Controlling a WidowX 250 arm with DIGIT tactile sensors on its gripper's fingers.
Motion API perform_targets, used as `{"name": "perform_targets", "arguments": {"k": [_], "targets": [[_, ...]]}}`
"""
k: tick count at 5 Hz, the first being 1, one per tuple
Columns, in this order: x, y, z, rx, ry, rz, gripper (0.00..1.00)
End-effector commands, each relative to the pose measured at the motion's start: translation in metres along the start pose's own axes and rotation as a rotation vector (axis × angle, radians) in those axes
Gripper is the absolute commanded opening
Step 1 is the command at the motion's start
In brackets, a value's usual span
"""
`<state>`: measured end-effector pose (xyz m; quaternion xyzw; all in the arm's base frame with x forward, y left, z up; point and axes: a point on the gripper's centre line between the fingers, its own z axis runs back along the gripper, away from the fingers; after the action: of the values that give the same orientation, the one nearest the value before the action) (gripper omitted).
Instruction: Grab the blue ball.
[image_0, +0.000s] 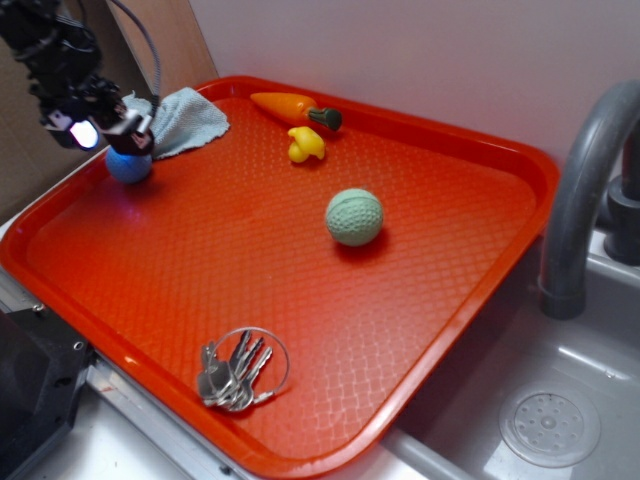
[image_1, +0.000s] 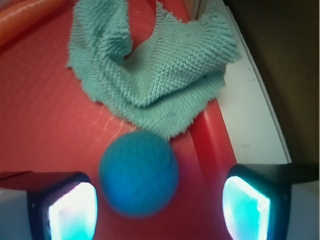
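The blue ball (image_0: 129, 166) sits on the red tray (image_0: 450, 150) at its far left corner, close to the rim. My gripper (image_0: 108, 133) hangs right above it, open. In the wrist view the blue ball (image_1: 138, 173) lies between my two glowing fingertips, nearer the left pad (image_1: 74, 211) than the right pad (image_1: 246, 207); there is a gap on each side and no contact shows. My gripper (image_1: 160, 210) holds nothing.
A pale green cloth (image_0: 185, 120) (image_1: 150, 65) lies just beyond the ball against the tray rim. An orange carrot (image_0: 292, 106), a yellow duck (image_0: 307, 144), a pale green ball (image_0: 354, 216) and a bunch of keys (image_0: 238, 368) lie on the tray. A sink and faucet (image_0: 590, 200) stand right.
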<state>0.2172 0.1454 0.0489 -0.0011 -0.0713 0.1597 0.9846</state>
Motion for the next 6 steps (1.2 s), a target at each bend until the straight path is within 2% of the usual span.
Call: {"name": "perform_targets", "arguments": {"k": [1,2,3,4,6], "targets": [[-0.002,-0.015,-0.009,-0.058,0.022,0.017,1.00],[-0.007,-0.028,-0.010,-0.076,0.056,-0.024,0.57],[-0.009,-0.030,-0.011,-0.062,0.065,-0.015,0.00],[-0.009,-0.031,-0.011,-0.042,0.070,-0.019,0.00],[-0.015,-0.029,0.007,0.012,0.025,0.012,0.00]]}}
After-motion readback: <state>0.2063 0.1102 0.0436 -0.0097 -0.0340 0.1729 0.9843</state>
